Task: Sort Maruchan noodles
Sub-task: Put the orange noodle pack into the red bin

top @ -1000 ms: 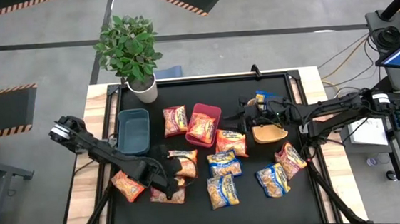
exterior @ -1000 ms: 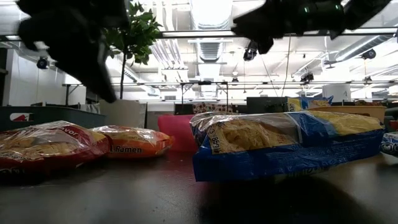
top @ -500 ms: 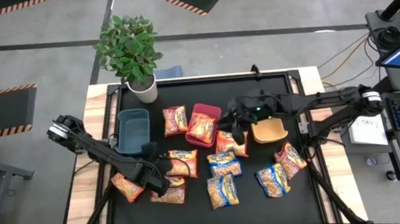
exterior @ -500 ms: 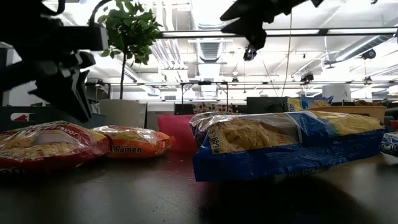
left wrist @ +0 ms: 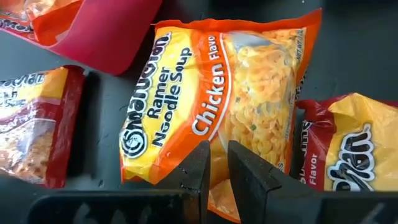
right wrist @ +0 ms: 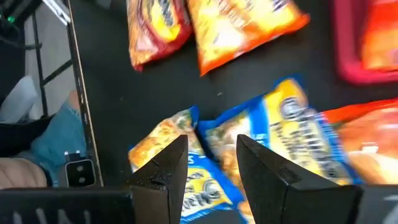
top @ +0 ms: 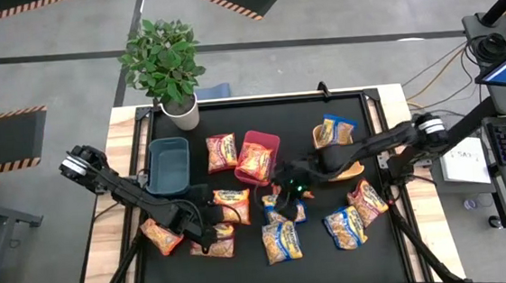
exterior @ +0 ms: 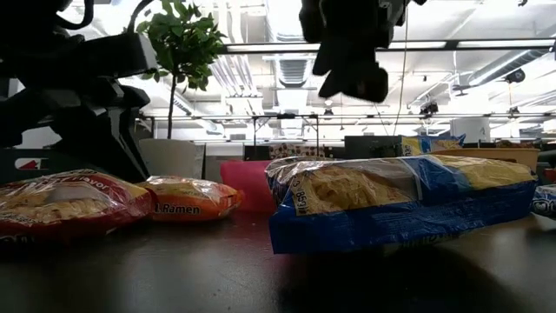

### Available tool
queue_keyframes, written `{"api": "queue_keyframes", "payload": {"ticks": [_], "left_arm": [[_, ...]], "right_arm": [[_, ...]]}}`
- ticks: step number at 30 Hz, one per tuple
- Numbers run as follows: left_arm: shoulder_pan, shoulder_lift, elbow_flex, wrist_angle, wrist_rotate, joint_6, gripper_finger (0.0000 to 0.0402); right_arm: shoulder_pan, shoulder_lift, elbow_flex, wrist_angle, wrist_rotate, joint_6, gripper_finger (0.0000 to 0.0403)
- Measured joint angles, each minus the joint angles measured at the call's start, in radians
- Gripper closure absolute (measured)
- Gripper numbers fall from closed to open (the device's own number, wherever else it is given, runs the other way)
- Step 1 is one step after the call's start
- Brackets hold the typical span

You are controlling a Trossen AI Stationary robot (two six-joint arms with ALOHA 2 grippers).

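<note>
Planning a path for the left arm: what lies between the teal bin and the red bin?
In the high view, one orange packet lies flat on the mat between the teal bin and the red bin.

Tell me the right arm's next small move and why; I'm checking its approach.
Probably lower straight down. The right gripper hangs open above a blue-and-yellow packet, its fingers either side of it but, judging by the low view, well off the table. The left gripper sits by the orange chicken packet.

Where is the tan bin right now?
In the high view the tan bin sits right of centre on the mat, partly under the right arm, with a blue-and-yellow packet in its far end and the red bin to its left.
</note>
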Motion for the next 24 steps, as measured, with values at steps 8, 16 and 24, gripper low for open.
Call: {"api": "queue_keyframes", "payload": {"ticks": [8,16,24], "left_arm": [[0.0,0.0,-0.053,0.053,-0.01,-0.049,0.0361],[-0.002,0.001,-0.104,0.144,-0.018,-0.084,0.0361],[-0.014,0.002,-0.132,0.151,-0.02,-0.137,0.0361]], "right_arm": [[0.011,0.17,0.084,0.008,0.01,0.122,0.0274],[0.013,0.29,0.179,0.011,0.044,0.122,0.0212],[0.016,0.308,0.188,0.107,0.167,0.143,0.0131]]}}
